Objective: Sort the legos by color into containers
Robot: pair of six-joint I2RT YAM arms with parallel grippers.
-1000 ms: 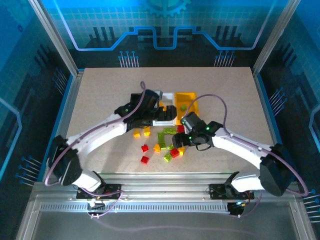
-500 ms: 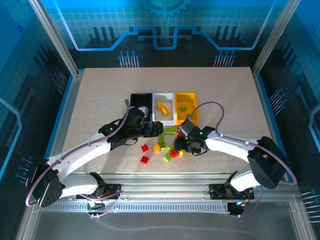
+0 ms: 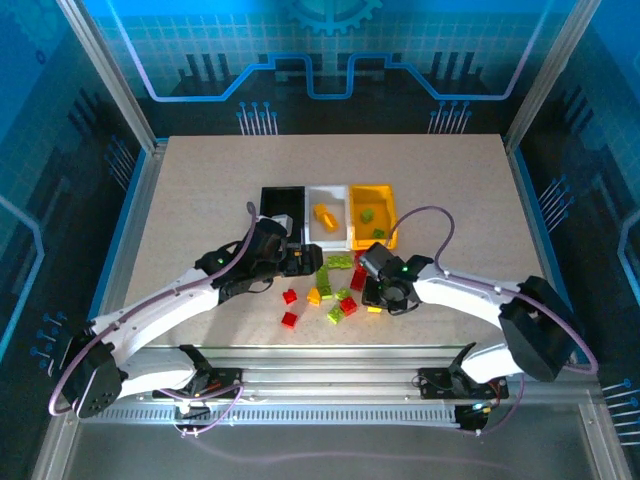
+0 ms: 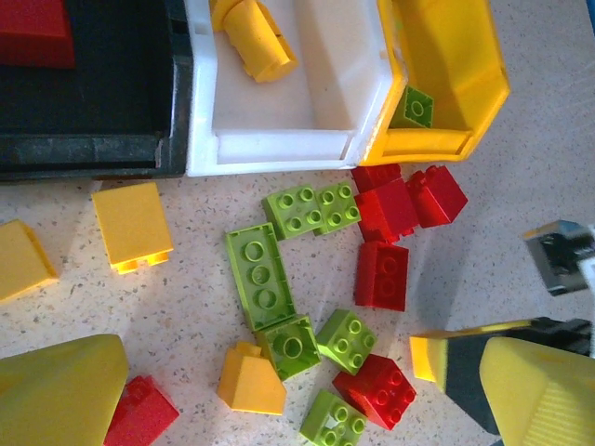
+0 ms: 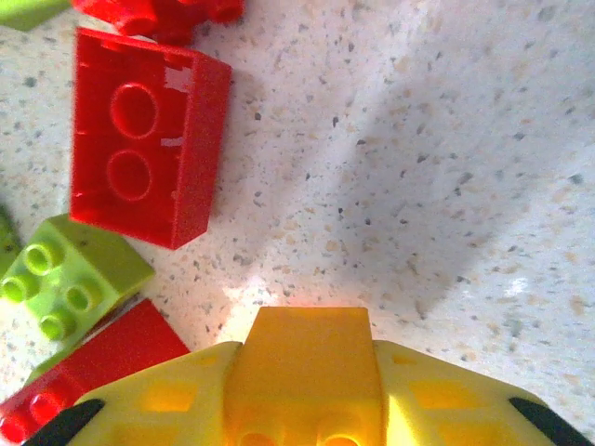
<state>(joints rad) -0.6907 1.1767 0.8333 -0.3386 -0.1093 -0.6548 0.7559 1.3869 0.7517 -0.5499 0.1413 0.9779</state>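
Got a small yellow-orange plastic toy brick (image 5: 302,358) pinched in the right gripper (image 5: 302,409), with jaws closed to brick width on its two side walls. Sits at or just above the speckled tabletop (image 5: 446,139), just beside a red two-stud plastic brick (image 5: 149,139). Can't tell whether lifted yet.

Expect light, rigid, slick moulded plastic. No give, so likely to squirt out if pinched off-centre. Grip the flat opposite walls, not the studs. Looks right as held.

Have the left gripper (image 4: 288,386) wide open, holding nothing, over the loose pile of red, yellow-orange and lime green bricks (image 4: 265,274) on the near side of the bins.

Three in a row, touching:
- black rectangular plastic bin (image 4: 93,153) with a red brick (image 4: 33,32) inside
- white plastic bin (image 4: 279,149) with a yellow-orange brick (image 4: 251,46)
- yellow plastic bin (image 4: 418,144) with a lime green brick (image 4: 414,107)

So probably white for the held piece.

Versus a second ago:
- Pulled the left arm back off the black and white bins to the near side, uncovering both.
- Dropped the right gripper lower into the pile, nearer the front edge.
- No shift in the bins.
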